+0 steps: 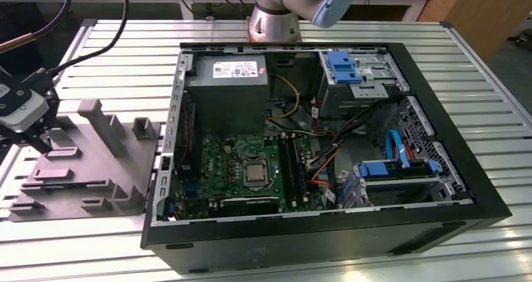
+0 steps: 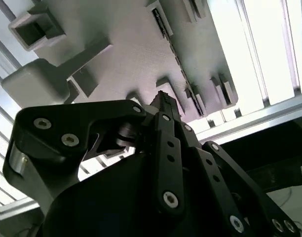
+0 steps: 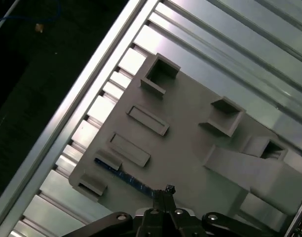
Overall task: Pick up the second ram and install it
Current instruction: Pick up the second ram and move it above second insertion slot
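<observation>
The second ram (image 3: 122,175) is a thin dark blue-green stick lying on edge in the grey fixture plate (image 3: 190,118). In the second wrist view the ram (image 2: 176,59) runs as a dark narrow line along the plate (image 2: 131,54). My gripper (image 3: 166,190) hangs just above the plate at one end of the stick, its black fingertips pressed together with nothing between them. In the second wrist view the gripper (image 2: 164,100) points at the plate beside the stick. In the exterior view the gripper (image 1: 37,144) is at the far left, over the fixture plate (image 1: 83,170).
An open black computer case (image 1: 324,232) stands to the exterior view's right of the plate, with the motherboard (image 1: 216,164) and its long black memory slots (image 1: 291,167) inside. Raised grey blocks (image 1: 99,123) stand on the plate. The arm's base (image 1: 275,20) is behind the case.
</observation>
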Action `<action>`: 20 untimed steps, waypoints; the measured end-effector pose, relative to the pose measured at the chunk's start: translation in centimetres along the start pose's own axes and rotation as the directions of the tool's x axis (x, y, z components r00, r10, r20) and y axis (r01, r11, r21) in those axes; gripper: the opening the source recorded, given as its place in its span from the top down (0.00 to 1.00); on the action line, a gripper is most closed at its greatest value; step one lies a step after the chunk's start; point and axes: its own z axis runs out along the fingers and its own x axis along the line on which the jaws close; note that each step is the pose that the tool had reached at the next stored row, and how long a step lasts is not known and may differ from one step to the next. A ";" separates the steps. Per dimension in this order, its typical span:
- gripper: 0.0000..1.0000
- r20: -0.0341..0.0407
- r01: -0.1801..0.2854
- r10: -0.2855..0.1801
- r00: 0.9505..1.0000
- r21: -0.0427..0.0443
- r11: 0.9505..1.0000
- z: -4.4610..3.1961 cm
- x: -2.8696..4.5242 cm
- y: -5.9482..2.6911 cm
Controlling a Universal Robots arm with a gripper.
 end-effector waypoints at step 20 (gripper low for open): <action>0.90 -0.013 0.355 -0.356 0.935 -0.019 0.935 0.08 0.00 -0.01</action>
